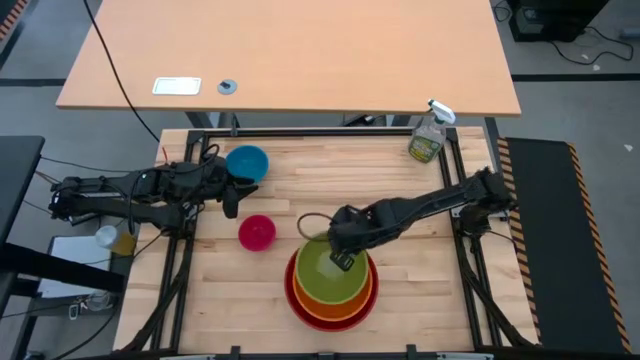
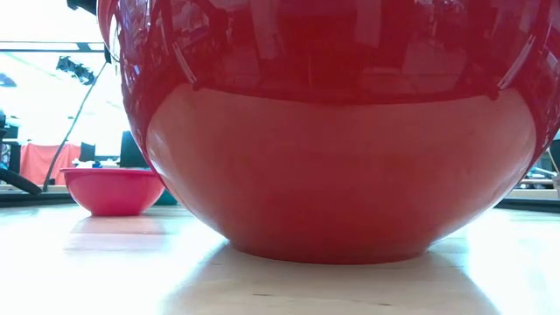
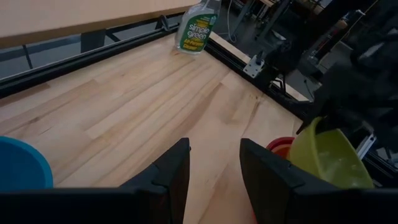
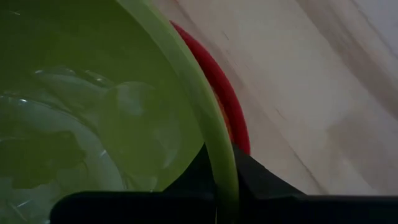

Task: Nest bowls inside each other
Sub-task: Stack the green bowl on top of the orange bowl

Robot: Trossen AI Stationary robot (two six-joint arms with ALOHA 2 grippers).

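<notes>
A green bowl (image 1: 328,275) sits over an orange bowl (image 1: 352,308) and a big red bowl (image 1: 296,303) near the table's front edge. The red bowl (image 2: 332,131) fills the low view. My right gripper (image 1: 343,260) is shut on the green bowl's rim. A small pink bowl (image 1: 257,232) stands on its base left of the stack. A blue bowl (image 1: 247,162) stands farther back. My left gripper (image 1: 232,195) waits open beside the blue bowl, with nothing between its fingers (image 3: 177,171). My right gripper pinches the green bowl's rim (image 4: 214,140) on the bowl's far side, one finger (image 4: 193,183) inside the bowl and one (image 4: 264,183) outside. The fingers come steeply from above. The bowl (image 3: 326,155) looks tilted over the stack. Whether it rests in the orange bowl I cannot tell.
A green spray bottle (image 1: 430,135) stands at the table's far right corner. Bare wood (image 1: 350,175) lies between the blue bowl and the bottle. Black frame rails (image 1: 470,260) run along the table's sides. A separate desk (image 1: 300,50) stands beyond the far edge.
</notes>
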